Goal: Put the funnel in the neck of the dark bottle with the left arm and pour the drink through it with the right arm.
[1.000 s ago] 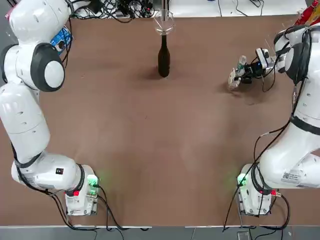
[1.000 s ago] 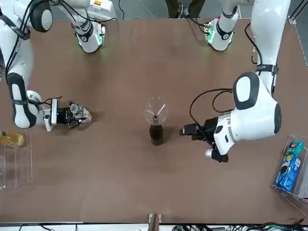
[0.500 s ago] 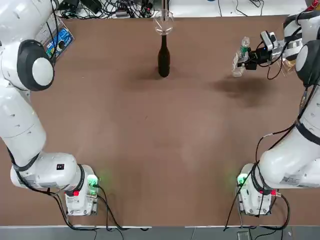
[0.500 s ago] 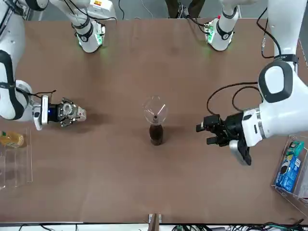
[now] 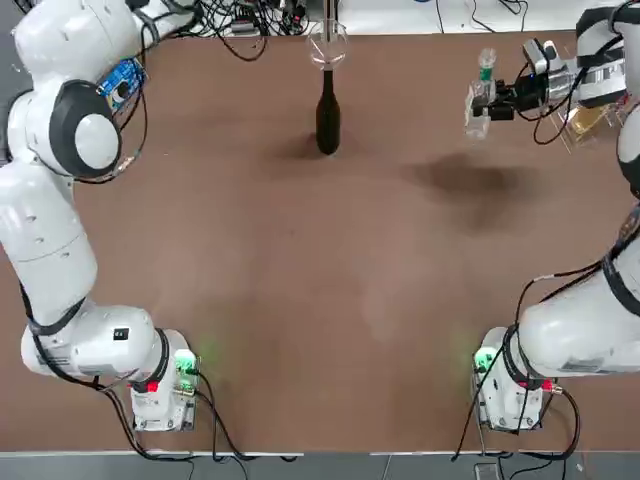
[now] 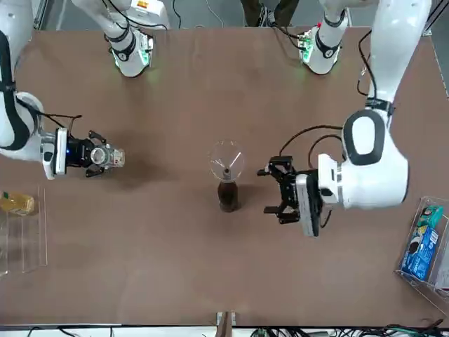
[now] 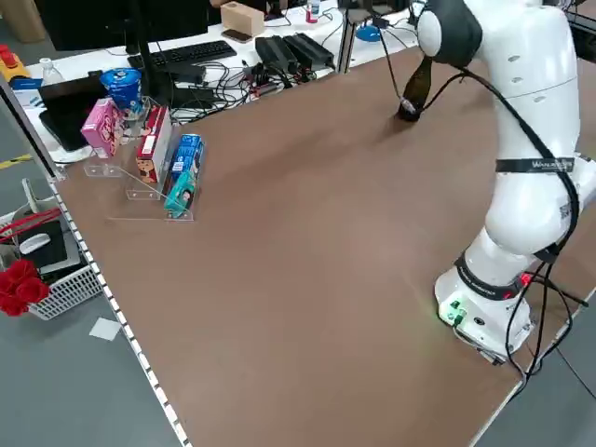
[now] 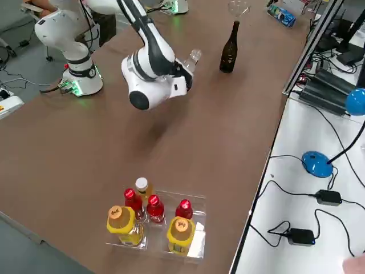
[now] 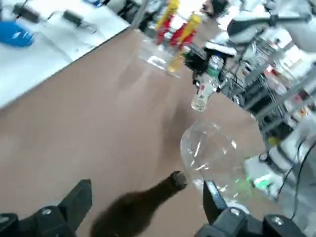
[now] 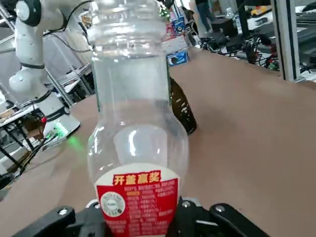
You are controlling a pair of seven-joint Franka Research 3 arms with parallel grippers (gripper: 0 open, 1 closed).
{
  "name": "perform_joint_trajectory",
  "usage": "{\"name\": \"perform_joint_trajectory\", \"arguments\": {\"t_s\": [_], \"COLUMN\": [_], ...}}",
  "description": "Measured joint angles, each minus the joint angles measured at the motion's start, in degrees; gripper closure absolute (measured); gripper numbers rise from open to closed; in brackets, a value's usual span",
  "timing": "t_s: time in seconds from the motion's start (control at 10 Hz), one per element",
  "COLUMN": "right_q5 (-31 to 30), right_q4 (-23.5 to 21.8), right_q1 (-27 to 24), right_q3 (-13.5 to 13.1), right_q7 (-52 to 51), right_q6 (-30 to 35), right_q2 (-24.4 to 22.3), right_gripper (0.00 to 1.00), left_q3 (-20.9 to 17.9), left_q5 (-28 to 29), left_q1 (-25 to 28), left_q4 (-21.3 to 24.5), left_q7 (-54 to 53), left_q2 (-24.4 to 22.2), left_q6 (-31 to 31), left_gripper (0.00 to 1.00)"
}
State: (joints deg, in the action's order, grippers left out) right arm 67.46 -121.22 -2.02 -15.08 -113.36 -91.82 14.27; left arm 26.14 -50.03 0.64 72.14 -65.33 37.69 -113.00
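A clear tray (image 8: pixel 197 244) at the robot's right held several drinks bottles (image 8: pixel 181 235) with red, white and brown caps, and another tray (image 7: pixel 182 213) at its left held a blue box (image 7: pixel 185 158) and a red box (image 7: pixel 153 144). Between the grippers stood the dark bottle (image 6: pixel 228 197), upright, with the transparent funnel (image 6: pixel 226 161) at its neck (easy to overlook, being so clear). The left gripper (image 6: pixel 264 191) was released, its fingers apart beside the bottle. The right gripper (image 5: pixel 492 108) grasped the drink (image 5: pixel 477 105) above the table's far right part. The brown tabletop (image 5: pixel 290 250) carried soft shadows. Beyond lay a white desk (image 8: pixel 296 217) with cables and a blue lamp base (image 8: pixel 317 164); a person's legs (image 6: pixel 270 10) showed behind the robot.
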Motion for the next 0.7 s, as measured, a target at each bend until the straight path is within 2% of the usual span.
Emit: {"name": "perform_joint_trajectory", "arguments": {"t_s": [0.2, 0.4, 0.7], "right_q5": [-0.20, -1.23, -4.27], "right_q4": [-0.16, -0.25, -0.70], "right_q1": [0.21, 0.31, 0.41], "right_q3": [3.13, 7.93, 15.10], "right_q7": [8.58, 19.60, 36.28], "right_q6": [-3.59, -8.52, -15.21], "right_q2": [-5.04, -11.26, -19.13], "right_gripper": [0.61, 0.61, 0.61], "left_q3": [0.89, 1.60, 1.76], "left_q5": [-4.13, -6.54, -10.65], "left_q1": [0.40, 0.34, 0.30], "left_q4": [0.07, 0.86, 5.29], "left_q7": [-20.11, -32.00, -50.88], "left_q2": [3.10, 4.52, 4.73], "left_q6": [0.07, 0.53, 0.87], "left_gripper": [0.01, 0.01, 0.01]}}
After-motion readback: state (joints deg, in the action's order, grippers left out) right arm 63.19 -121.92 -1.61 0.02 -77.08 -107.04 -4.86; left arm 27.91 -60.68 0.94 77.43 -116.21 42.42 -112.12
